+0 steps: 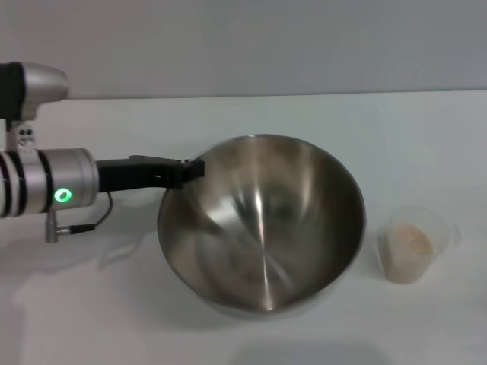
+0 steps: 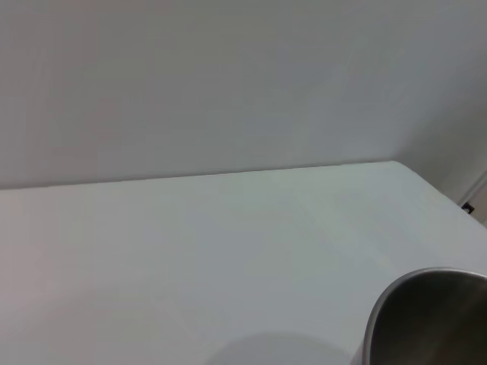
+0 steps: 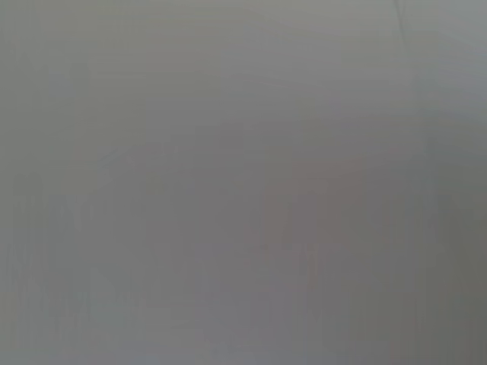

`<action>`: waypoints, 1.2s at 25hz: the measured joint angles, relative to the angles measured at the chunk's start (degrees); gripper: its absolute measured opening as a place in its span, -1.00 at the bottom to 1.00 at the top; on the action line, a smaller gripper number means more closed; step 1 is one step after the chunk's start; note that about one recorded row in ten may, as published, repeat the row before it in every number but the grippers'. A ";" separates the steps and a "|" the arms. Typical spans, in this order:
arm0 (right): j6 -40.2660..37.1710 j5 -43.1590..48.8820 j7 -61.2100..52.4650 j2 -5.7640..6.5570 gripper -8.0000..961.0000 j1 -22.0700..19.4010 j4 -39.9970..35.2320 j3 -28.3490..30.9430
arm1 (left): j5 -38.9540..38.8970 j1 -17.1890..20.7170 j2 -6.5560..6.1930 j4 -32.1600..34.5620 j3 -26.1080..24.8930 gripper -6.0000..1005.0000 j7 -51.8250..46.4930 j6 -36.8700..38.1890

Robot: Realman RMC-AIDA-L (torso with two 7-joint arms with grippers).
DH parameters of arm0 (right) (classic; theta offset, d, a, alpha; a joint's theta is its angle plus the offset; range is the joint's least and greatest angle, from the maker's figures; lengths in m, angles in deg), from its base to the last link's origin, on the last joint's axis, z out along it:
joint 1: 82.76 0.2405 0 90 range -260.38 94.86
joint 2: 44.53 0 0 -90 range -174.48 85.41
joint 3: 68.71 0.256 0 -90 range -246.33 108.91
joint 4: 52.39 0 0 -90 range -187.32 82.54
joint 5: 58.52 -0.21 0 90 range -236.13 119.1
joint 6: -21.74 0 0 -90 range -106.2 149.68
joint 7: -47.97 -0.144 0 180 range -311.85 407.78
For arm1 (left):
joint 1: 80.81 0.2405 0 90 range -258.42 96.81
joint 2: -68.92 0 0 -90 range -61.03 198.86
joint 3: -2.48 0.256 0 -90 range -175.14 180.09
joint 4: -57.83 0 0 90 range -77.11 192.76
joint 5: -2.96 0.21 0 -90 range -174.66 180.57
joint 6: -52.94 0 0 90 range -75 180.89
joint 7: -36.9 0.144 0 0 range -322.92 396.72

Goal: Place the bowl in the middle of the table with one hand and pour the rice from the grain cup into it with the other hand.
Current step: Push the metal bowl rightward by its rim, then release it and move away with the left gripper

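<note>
We see the left hand reaching in from the left of the head view, its dark fingers meeting the far-left rim of the bowl; they appear clamped on that rim, though the shiny metal hides the finger on the inner side and we cannot be fully sure of the grip. The bowl sits roughly in the middle of the tabletop, tipped a little so that its brushed inside faces us, and it looks empty. The arm behind the hand is cut off at the left edge, showing only a silver cuff with a green light and a thin cable hanging under it. To the right of the bowl, near but apart from it, stands the grain cup, upright, its clear wall hard to separate from the white surface; the rice inside shows as a pale beige mass filling the lower part. In the left wrist view only a curved slice of the bowl enters at one corner, and none of the hand's own fingers show. The right wrist view gives us nothing but a flat grey blur, and the right hand is not in any picture. The tabletop is plain white and unmarked, ending at a straight far edge against a bare pale grey wall.
</note>
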 joint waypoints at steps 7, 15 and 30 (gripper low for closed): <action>0.14 0.00 0.00 -0.06 0.49 -0.11 0.00 0.00 | -3.85 0.60 0.10 0.43 7.28 -0.90 1.77 5.81; 0.50 0.00 0.00 -0.09 0.49 -0.12 0.00 0.00 | -7.20 1.50 0.09 0.23 13.08 -0.90 3.38 10.11; 0.64 0.00 0.00 -0.09 0.49 -0.02 0.00 0.00 | -7.13 0.99 -0.40 0.60 13.74 -0.90 4.10 11.93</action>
